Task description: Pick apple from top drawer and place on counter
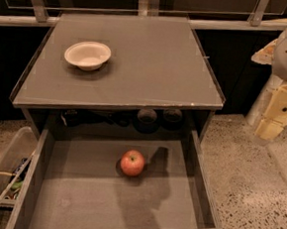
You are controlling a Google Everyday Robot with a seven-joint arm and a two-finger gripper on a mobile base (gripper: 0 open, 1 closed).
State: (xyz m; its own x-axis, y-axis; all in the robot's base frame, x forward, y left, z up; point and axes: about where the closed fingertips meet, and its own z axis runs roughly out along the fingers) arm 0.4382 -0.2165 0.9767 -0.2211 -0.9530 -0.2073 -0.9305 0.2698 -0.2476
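The apple (pixel 132 163) is small and red with yellowish patches. It lies alone on the flat bottom of the open top drawer (pixel 83 191), a little right of the middle, towards the back. The counter (pixel 152 67) is the flat grey-brown tabletop above the drawer. My gripper (pixel 277 117) hangs at the right edge of the camera view, beside the counter's right side and over the floor. It is well apart from the apple, up and to the right of it, and nothing shows in it.
A shallow cream-white bowl (pixel 87 55) sits on the counter's left half. A clear plastic bin (pixel 2 175) of clutter stands on the floor left of the drawer. Dark items (pixel 147 118) sit in the shelf behind the drawer. A rail (pixel 141 22) runs behind the counter.
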